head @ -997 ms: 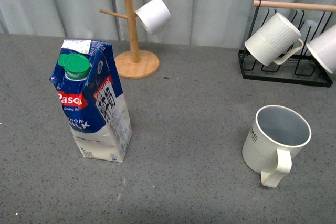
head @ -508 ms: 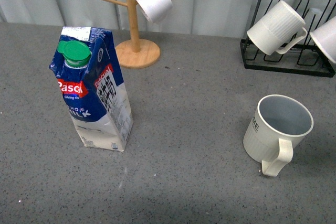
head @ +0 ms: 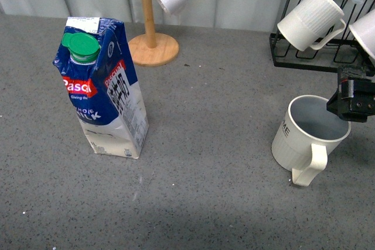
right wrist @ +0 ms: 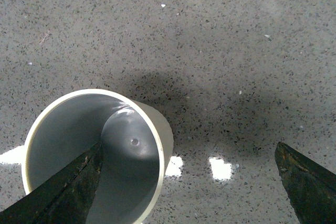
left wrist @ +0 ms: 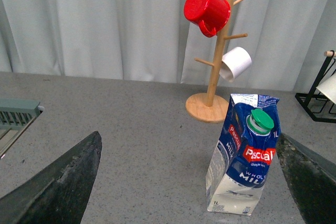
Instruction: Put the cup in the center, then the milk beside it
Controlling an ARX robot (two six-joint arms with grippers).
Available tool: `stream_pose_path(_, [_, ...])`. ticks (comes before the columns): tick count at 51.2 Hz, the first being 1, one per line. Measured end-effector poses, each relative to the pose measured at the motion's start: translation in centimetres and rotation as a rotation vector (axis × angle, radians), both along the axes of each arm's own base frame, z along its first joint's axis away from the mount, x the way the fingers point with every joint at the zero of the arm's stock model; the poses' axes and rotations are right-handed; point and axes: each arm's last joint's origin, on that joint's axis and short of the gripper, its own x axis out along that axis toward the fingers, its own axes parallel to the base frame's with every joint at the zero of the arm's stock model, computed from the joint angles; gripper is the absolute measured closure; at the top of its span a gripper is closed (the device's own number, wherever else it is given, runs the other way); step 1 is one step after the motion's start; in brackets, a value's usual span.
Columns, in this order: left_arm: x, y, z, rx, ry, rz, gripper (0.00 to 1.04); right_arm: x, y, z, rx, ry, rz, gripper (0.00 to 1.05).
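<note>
The right gripper (head: 354, 99) has come into the front view at the right edge of the counter (head: 205, 115); half a second back it was absent. Its jaws are spread wide and hold nothing. In the wrist view one finger (right wrist: 58, 190) hangs over the mouth of the cup (head: 309, 134), the other well outside it. The cup stands upright near the right edge, handle toward the near edge, not yet lifted. The milk (head: 102, 86) stands upright on the left side, unmoved. The left gripper (left wrist: 189, 137) is spread too, well apart from it. I judge the cup pick is starting; the centre awaits it.
</note>
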Motion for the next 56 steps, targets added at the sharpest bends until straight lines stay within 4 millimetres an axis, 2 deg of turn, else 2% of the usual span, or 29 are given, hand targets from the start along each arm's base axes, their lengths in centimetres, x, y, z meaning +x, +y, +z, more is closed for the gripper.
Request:
stream_pose_path(13, [0.0,0.0,0.0,0.000,0.000,0.000,0.07,1.1,0.4,-1.4,0.021,0.075,-0.028,0.09])
stream_pose_path(28, [0.0,0.0,0.0,0.000,0.000,0.000,0.07,1.3,0.4,-2.3,0.016,0.134,-0.043,0.10])
stream_pose_path(34, [0.0,0.0,0.0,0.000,0.000,0.000,0.07,1.3,0.5,-2.3,0.029,0.137,-0.048,0.27])
stream_pose_path(48, [0.0,0.0,0.0,0.000,0.000,0.000,0.07,1.5,0.5,-2.2,0.042,0.147,-0.065,0.84])
stream_pose_path(51, [0.0,0.0,0.0,0.000,0.000,0.000,0.07,1.5,0.5,-2.1,0.043,0.149,-0.066,0.91])
stream_pose_path(53, [0.0,0.0,0.0,0.000,0.000,0.000,0.07,1.6,0.5,-2.0,0.041,0.150,-0.067,1.00])
stream_pose_path(56, [0.0,0.0,0.0,0.000,0.000,0.000,0.07,1.6,0.5,-2.0,0.042,0.154,-0.071,1.04])
